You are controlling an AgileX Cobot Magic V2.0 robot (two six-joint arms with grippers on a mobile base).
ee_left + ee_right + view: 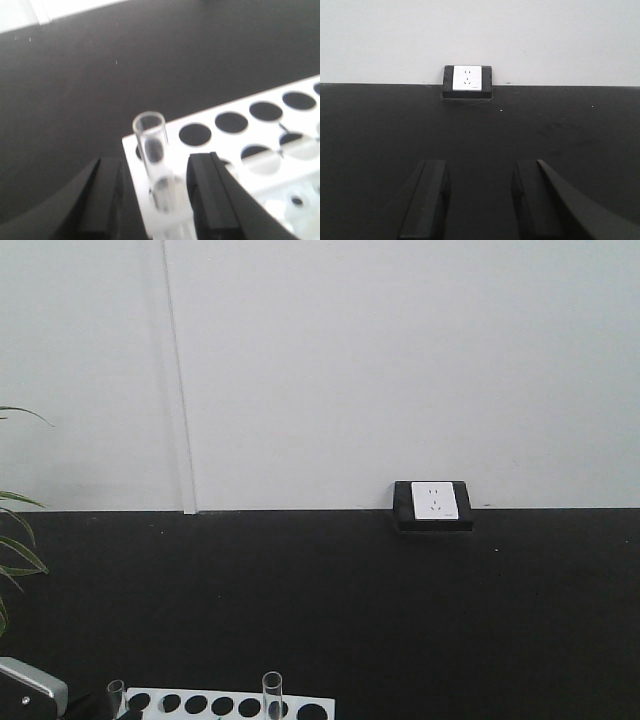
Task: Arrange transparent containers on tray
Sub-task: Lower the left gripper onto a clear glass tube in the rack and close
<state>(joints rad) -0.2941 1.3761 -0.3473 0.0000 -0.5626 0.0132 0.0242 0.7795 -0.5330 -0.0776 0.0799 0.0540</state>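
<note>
A clear glass test tube [150,145] stands upright in the corner hole of a white holed rack [260,127]. My left gripper [156,167] is open, one finger on each side of this tube, with a gap on both sides. In the front view this tube [116,696] and a second tube [272,692] rise from the rack [310,708] at the bottom edge. Over bare black table, my right gripper [480,175] is open and holds nothing. The yellow tray is out of view.
The black table [330,610] runs back to a white wall. A white power socket in a black frame [433,503] sits at the wall's foot. Plant leaves [15,550] reach in at the left edge.
</note>
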